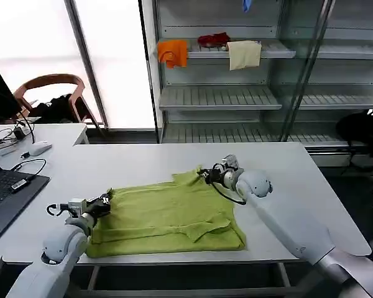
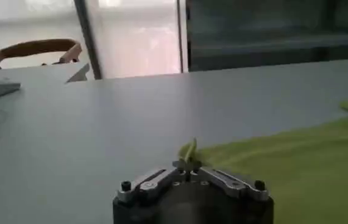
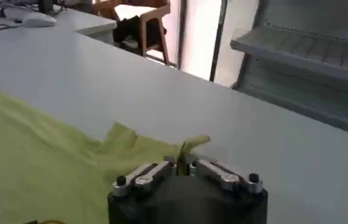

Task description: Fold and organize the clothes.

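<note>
The lime yellow-green T-shirt (image 1: 168,214) lies partly folded on the white table (image 1: 137,164), its collar (image 1: 199,231) near the front edge. At the shirt's left corner my left gripper (image 1: 107,202) is shut on a pinch of the fabric (image 2: 188,152). My right gripper (image 1: 206,174) is shut on the far right corner of the shirt, and a flap of cloth (image 3: 189,145) sticks up between its fingers. Both grippers sit low, a little above the table.
A laptop (image 1: 6,189), cables and a mouse (image 1: 38,148) lie on the desk at the left. Behind the table stands a shelf unit (image 1: 236,99) with an orange cloth (image 1: 173,53), a red item and a cream cloth (image 1: 244,54). A wooden chair (image 1: 50,93) stands at the back left.
</note>
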Available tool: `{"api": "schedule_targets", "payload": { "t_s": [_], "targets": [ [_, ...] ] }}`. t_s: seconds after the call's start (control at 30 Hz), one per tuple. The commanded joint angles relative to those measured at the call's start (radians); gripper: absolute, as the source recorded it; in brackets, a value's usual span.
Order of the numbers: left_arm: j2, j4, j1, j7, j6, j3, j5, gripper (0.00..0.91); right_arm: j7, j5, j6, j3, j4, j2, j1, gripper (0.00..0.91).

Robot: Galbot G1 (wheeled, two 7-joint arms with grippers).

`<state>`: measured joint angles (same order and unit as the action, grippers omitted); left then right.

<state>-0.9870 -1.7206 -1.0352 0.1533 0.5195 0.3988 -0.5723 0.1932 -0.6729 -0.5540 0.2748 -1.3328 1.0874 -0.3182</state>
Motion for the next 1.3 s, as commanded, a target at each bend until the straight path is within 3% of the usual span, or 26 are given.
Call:
{"api": "schedule_targets", "payload": {
  "t_s": [0.03,0.47,0.9,1.07,1.1,1.13,1.17,1.23,1.3],
  "targets": [
    [0.004,-0.049,-0.012,-0.003,-0.042,0.002,0.002,0.0,0.004,-0.009,0.005,-0.006,-0.031,0.0,0.006,0.0],
    [0.058,-0.223,-0.15,-0.001,-0.101,0.055,0.016,0.0,-0.056,-0.094,0.003,-0.008,-0.306,-0.151,-0.079,0.0],
    [0.042,-0.315,-0.275,0.044,-0.106,0.094,0.106,0.0,-0.039,-0.147,0.004,-0.11,-0.5,-0.331,-0.256,0.0],
    [0.034,-0.322,-0.284,0.038,-0.119,0.082,0.115,0.0,-0.044,-0.125,0.013,-0.146,-0.493,-0.34,-0.319,0.0],
    [0.031,-0.315,-0.274,0.038,-0.119,0.074,0.116,0.0,-0.048,-0.116,0.013,-0.147,-0.462,-0.324,-0.315,0.322],
    [0.026,-0.304,-0.263,0.039,-0.12,0.062,0.12,0.0,-0.054,-0.093,0.022,-0.145,-0.418,-0.294,-0.304,0.474],
    [0.023,-0.297,-0.258,0.039,-0.12,0.058,0.123,0.0,-0.054,-0.079,0.03,-0.142,-0.392,-0.279,-0.297,0.736],
    [0.016,-0.288,-0.251,0.037,-0.121,0.049,0.126,0.0,-0.049,-0.04,0.073,-0.127,-0.329,-0.24,-0.26,0.907],
    [0.013,-0.291,-0.251,0.034,-0.121,0.047,0.126,0.0,-0.051,-0.028,0.109,-0.116,-0.273,-0.208,-0.221,0.907]
  ]
}}
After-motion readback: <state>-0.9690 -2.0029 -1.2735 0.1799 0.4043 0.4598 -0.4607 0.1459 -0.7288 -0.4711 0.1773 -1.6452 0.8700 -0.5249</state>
